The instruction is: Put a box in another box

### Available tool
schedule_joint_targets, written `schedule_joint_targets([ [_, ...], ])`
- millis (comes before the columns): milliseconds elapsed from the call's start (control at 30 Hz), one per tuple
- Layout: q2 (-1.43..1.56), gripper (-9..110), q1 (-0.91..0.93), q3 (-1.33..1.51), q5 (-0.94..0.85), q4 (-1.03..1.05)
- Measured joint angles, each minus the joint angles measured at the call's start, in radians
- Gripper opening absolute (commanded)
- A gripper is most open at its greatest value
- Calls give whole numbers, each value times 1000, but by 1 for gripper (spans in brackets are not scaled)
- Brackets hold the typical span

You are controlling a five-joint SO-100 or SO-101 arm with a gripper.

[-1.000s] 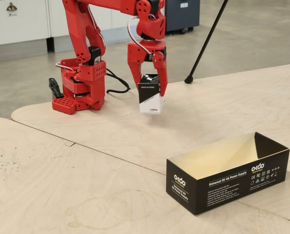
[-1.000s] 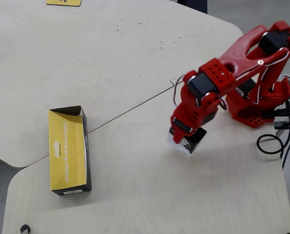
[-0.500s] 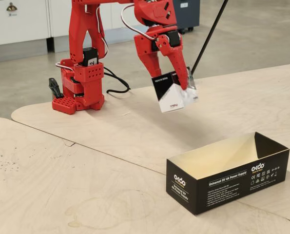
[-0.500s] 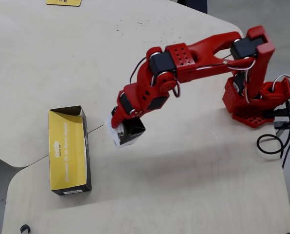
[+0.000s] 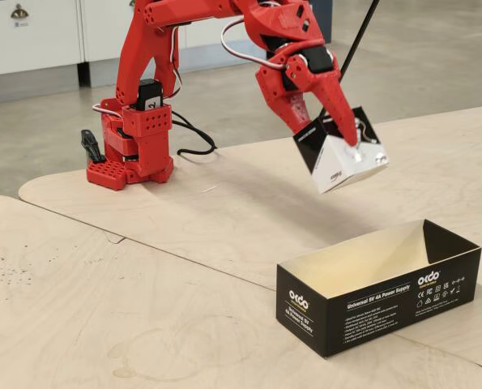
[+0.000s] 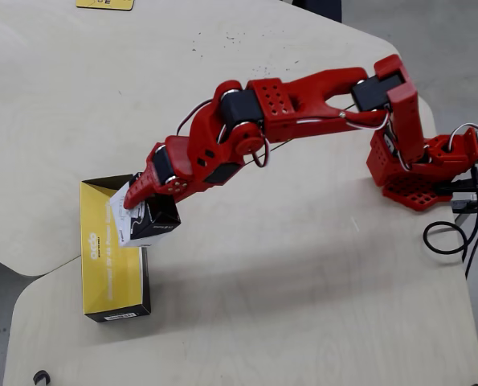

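Observation:
My red gripper (image 5: 347,151) is shut on the small black-and-white box (image 5: 335,168), which hangs tilted in the air with its white end down. In the fixed view the box is above and behind the long black lidless box (image 5: 370,304). From overhead, the gripper (image 6: 132,212) holds the small box (image 6: 156,223) over the upper right rim of the long box (image 6: 110,277), whose pale yellow inside shows with nothing in it. The long box lies on the wooden table and nothing touches it.
The red arm base (image 5: 131,142) stands at the table's far edge, with black cables (image 6: 451,233) beside it. A black tripod leg (image 5: 342,69) slants behind the arm. A yellow-and-black item (image 6: 104,4) lies at the overhead view's top edge. Seams split the tabletop.
The arm has stretched out from near its base towards the long box, carrying the small box up and across. The small box has tilted and now hangs at the long box's rim.

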Motion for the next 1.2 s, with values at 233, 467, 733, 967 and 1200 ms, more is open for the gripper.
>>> schedule_joint_targets([
  [233, -109, 10, 0, -43, 0, -126],
  [467, -206, 10, -26, -43, -15, -212],
  [733, -259, 16, -60, -43, -104, -308],
  [967, -259, 33, -60, -43, -135, -316],
  [1200, -258, 40, -60, 11, -160, -305],
])
